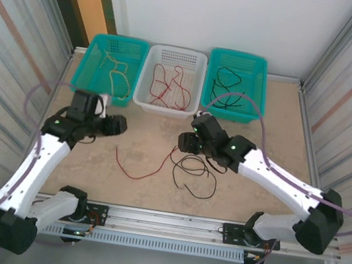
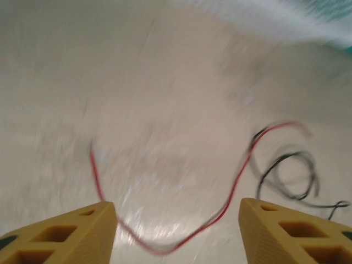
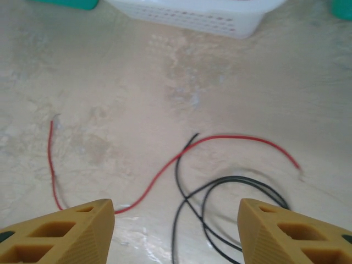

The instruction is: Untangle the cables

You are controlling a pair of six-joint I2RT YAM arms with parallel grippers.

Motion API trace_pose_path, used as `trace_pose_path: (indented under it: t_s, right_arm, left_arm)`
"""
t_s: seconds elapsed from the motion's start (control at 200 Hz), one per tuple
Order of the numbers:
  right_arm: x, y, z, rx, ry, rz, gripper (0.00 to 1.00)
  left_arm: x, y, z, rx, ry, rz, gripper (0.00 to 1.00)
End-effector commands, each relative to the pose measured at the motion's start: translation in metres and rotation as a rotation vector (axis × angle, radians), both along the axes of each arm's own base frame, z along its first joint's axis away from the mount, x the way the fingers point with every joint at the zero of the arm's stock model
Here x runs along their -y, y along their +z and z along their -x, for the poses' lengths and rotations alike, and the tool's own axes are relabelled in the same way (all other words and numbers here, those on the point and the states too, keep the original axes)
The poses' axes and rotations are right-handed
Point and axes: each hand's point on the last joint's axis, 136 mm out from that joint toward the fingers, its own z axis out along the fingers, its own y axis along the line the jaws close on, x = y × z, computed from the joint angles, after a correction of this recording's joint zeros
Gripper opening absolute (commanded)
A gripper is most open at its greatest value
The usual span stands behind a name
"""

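On the table lie a red cable (image 1: 130,176) in a wide V and a looped black cable (image 1: 185,158) whose end crosses the red one's right end. My left gripper (image 1: 120,125) hovers above and left of the red cable, open, with nothing between its fingers. In the left wrist view the red cable (image 2: 223,212) sags between the yellow fingertips of the left gripper (image 2: 177,231), and the black loop (image 2: 291,155) lies to the right. My right gripper (image 1: 187,140) hangs over the crossing, open and empty. Below the right gripper (image 3: 176,231) lie the red cable (image 3: 159,173) and the black loop (image 3: 236,179).
Three baskets stand in a row at the back. A teal basket (image 1: 120,38) holds a pale yellow cable, a white basket (image 1: 179,50) holds a red one, and a second teal basket (image 1: 240,54) holds black ones. Corrugated walls close both sides.
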Motion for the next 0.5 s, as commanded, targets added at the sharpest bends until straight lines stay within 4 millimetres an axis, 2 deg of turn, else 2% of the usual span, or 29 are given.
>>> trace_pose_path:
  t_s: [0.0, 0.095, 0.2, 0.371, 0.496]
  right_arm:
    - [-0.017, 0.010, -0.003, -0.007, 0.027, -0.035, 0.58]
    - [-0.013, 0.011, -0.005, 0.002, -0.001, -0.026, 0.58]
    - [-0.003, 0.015, -0.007, 0.014, -0.034, -0.027, 0.58]
    - [0.016, 0.019, -0.010, 0.019, -0.086, -0.046, 0.59]
    - [0.027, 0.023, -0.012, 0.027, -0.114, -0.054, 0.59]
  left_arm:
    - [0.005, -0.028, 0.025, -0.178, 0.047, 0.056, 0.52]
    - [0.018, -0.047, 0.034, -0.287, 0.044, 0.129, 0.42]
    - [0.027, -0.069, 0.048, -0.372, 0.015, 0.121, 0.37]
    - [0.043, -0.091, 0.079, -0.485, -0.044, 0.105, 0.36]
    - [0.040, -0.100, 0.089, -0.513, -0.031, 0.058, 0.41]
